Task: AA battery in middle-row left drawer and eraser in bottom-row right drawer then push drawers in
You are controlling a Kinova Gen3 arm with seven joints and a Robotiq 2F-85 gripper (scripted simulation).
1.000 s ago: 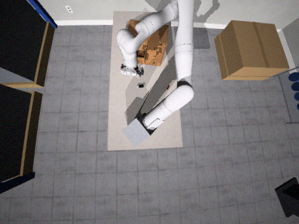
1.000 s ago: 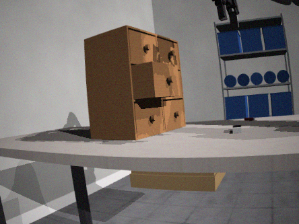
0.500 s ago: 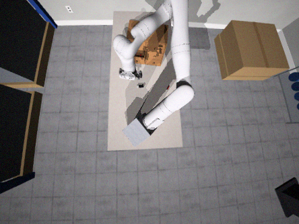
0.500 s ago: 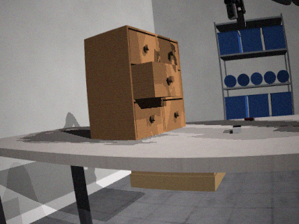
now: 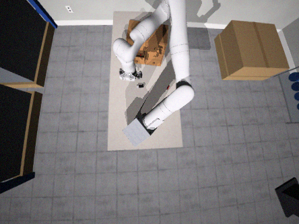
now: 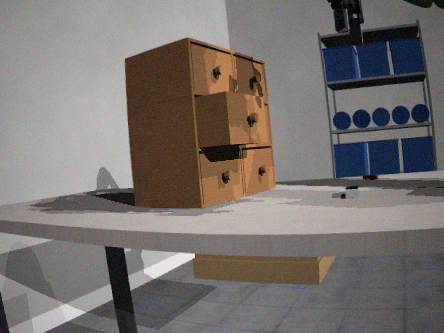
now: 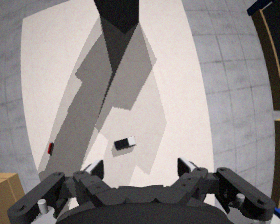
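The wooden chest (image 6: 194,122) stands at the far end of the table and is partly hidden under my arm in the top view (image 5: 149,48). One middle-row drawer (image 6: 230,119) is pulled out; it looks like the left one. The other drawers are in. The eraser, small and dark with a light end, lies on the table in front of the chest (image 5: 141,84). The red AA battery lies further right (image 5: 168,87). My gripper (image 5: 129,75) (image 6: 350,22) is open and empty. It hangs high above the table, in front of the chest and left of the eraser.
My arm's base block (image 5: 136,132) stands at the near end of the table. A cardboard box (image 5: 250,50) is on the floor to the right. A shelf with blue bins (image 6: 377,107) stands behind the table.
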